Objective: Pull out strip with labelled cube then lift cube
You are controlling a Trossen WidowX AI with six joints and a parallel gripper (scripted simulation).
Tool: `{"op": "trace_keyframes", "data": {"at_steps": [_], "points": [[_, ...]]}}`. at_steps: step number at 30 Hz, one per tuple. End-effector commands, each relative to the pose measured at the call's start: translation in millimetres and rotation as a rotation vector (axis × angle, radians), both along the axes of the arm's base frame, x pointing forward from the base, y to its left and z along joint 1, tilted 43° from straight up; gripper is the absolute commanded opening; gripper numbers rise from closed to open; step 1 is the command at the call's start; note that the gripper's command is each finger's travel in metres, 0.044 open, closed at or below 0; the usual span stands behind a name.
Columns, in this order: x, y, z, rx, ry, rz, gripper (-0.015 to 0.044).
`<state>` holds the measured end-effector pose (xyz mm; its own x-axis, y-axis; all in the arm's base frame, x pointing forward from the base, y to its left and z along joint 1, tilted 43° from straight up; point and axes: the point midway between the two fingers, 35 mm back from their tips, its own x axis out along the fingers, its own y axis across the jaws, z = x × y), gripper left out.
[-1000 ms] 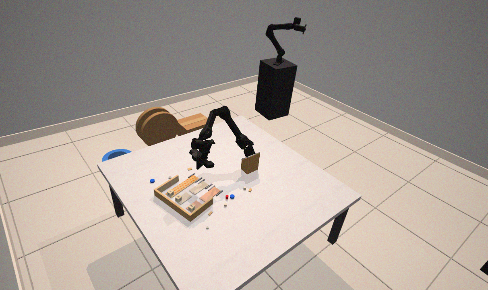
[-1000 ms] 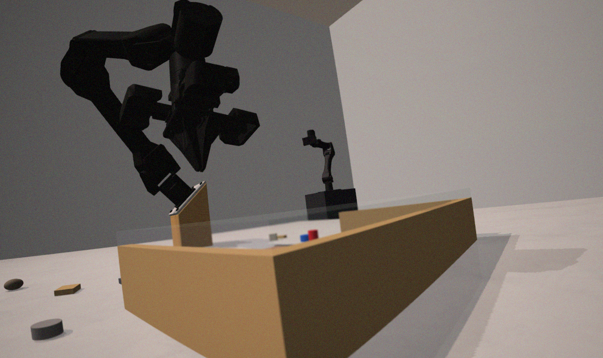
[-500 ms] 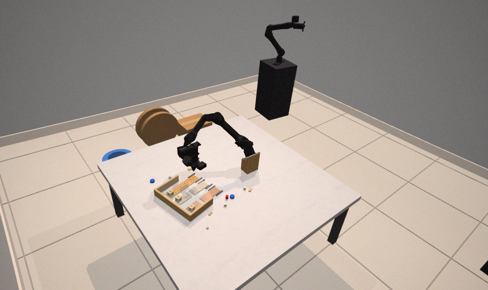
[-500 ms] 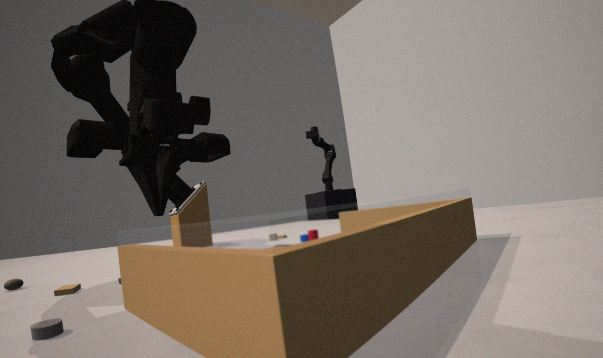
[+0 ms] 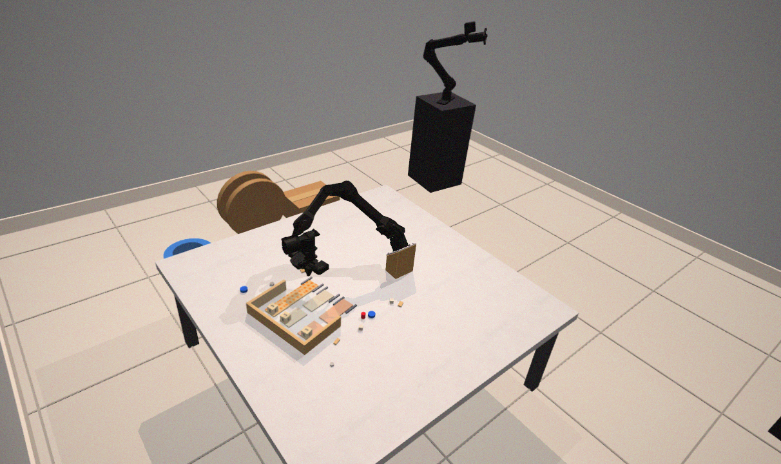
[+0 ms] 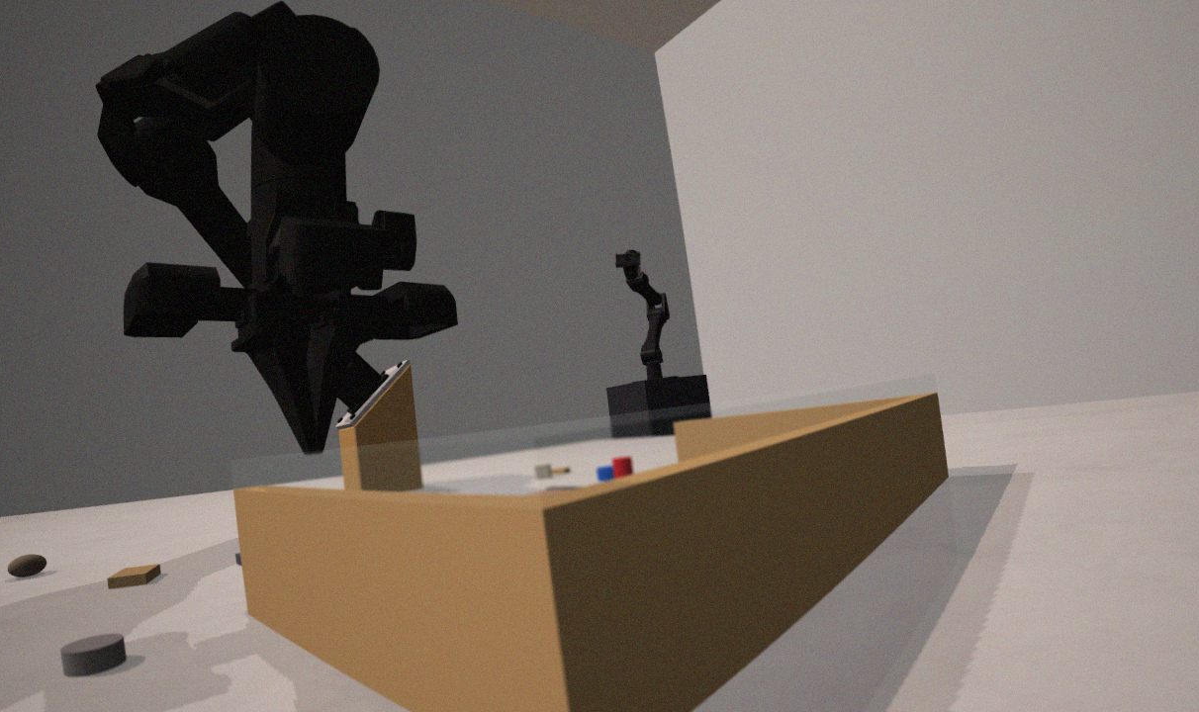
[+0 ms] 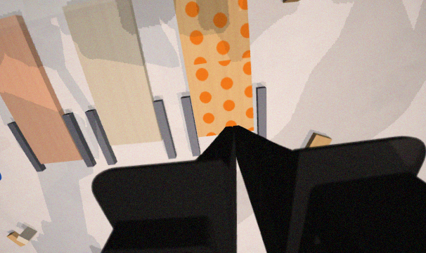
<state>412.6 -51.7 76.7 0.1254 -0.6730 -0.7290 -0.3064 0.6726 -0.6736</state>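
The orange-dotted strip [image 5: 295, 296] [image 7: 216, 84] runs unbroken to a cube [image 5: 272, 309] at its far end. The beige strip [image 5: 319, 301] [image 7: 111, 95] and the salmon strip [image 5: 336, 310] [image 7: 49, 135] are each split by a gap; a cube [image 5: 285, 317] stands on the far beige piece and another cube [image 5: 306, 331] on the far salmon piece. The cubes' letters are too small to read. My gripper [image 5: 308, 273] [image 6: 314, 452] [image 7: 232, 133] is shut and empty, pointing down above the near end of the dotted strip.
A three-sided wooden frame [image 5: 274, 328] [image 6: 736, 549] surrounds the far ends, with a clear sheet [image 6: 276, 469] over it. Dark rails [image 7: 190, 126] flank the near ends. A red cylinder [image 5: 363, 314], a blue disc [image 5: 371, 314] and a small wooden block [image 7: 319, 140] lie nearby.
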Motion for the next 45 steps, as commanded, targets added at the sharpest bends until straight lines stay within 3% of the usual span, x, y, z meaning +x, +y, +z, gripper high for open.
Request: {"op": "trace_keyframes", "data": {"at_steps": [1, 45], "points": [[-1, -5, -8, 0.002, 0.011, 0.002, 0.0000], [5, -36, -42, -0.002, 0.011, 0.002, 0.0000]]}}
